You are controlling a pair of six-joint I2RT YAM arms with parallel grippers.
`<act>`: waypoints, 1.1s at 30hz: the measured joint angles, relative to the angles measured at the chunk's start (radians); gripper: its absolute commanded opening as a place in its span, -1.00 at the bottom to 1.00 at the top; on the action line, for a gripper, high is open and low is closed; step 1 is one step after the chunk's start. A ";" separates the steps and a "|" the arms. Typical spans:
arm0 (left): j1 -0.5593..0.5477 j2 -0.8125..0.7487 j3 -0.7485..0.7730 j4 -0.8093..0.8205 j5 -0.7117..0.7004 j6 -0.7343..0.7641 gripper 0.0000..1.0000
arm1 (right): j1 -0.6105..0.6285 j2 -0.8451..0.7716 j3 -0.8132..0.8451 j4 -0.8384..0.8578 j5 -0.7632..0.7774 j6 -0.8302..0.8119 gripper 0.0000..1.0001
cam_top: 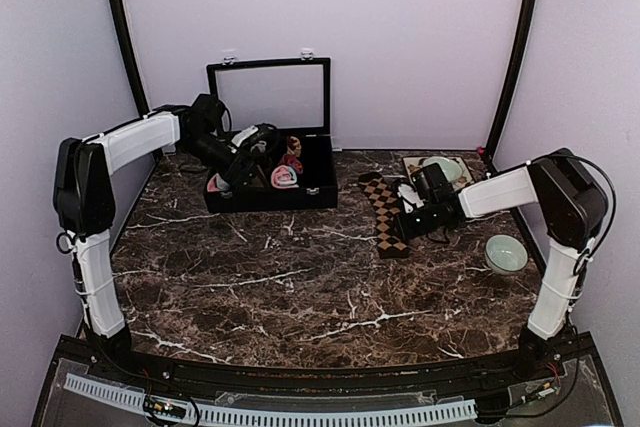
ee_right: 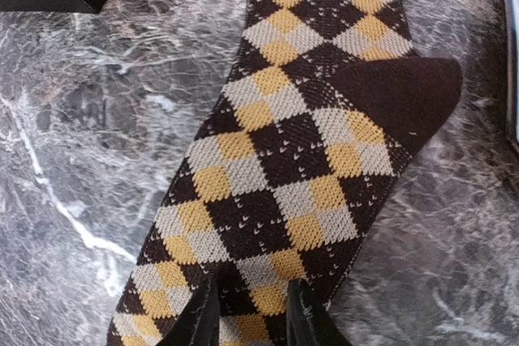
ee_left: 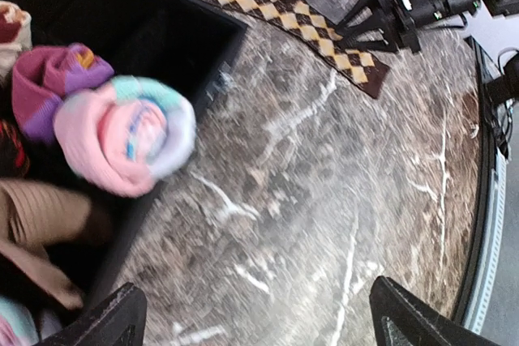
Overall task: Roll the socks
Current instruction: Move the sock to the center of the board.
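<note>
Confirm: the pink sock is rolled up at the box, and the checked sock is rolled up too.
No. The checked sock lies flat, unrolled, on the table, as the right wrist view shows. The pink sock is rolled up at the box.

Top: high behind, looked down on whole table [cam_top: 300, 287]
Left wrist: hung near, over box [ee_left: 138, 14] edge
Right wrist: sat close above checked sock [ee_right: 276, 168]
Shared: all saw the sock
</note>
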 measured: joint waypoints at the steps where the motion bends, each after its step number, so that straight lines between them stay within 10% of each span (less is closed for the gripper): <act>1: 0.000 -0.041 -0.058 0.004 -0.003 0.006 0.98 | 0.010 0.000 -0.003 0.006 0.000 0.003 -0.51; 11: 0.000 -0.407 -0.403 0.080 -0.029 0.072 0.98 | 0.259 0.027 0.011 0.060 -0.035 0.103 -0.55; 17: -0.005 -0.436 -0.503 0.073 0.030 0.142 0.98 | 0.350 -0.026 -0.023 0.061 -0.012 0.143 -0.28; 21: -0.014 -0.422 -0.537 0.043 0.070 0.196 0.98 | 0.340 -0.177 -0.058 0.091 0.075 0.127 -0.48; 22: -0.017 -0.420 -0.543 0.038 0.079 0.208 0.98 | 0.337 -0.209 -0.063 0.114 0.106 0.124 -0.36; 24: -0.021 -0.414 -0.550 0.031 0.095 0.229 0.98 | 0.328 -0.268 -0.083 0.204 0.166 0.145 0.92; 33: 0.046 -0.409 -0.546 0.047 0.126 0.230 0.98 | 0.111 -0.150 0.008 0.330 0.006 0.166 0.99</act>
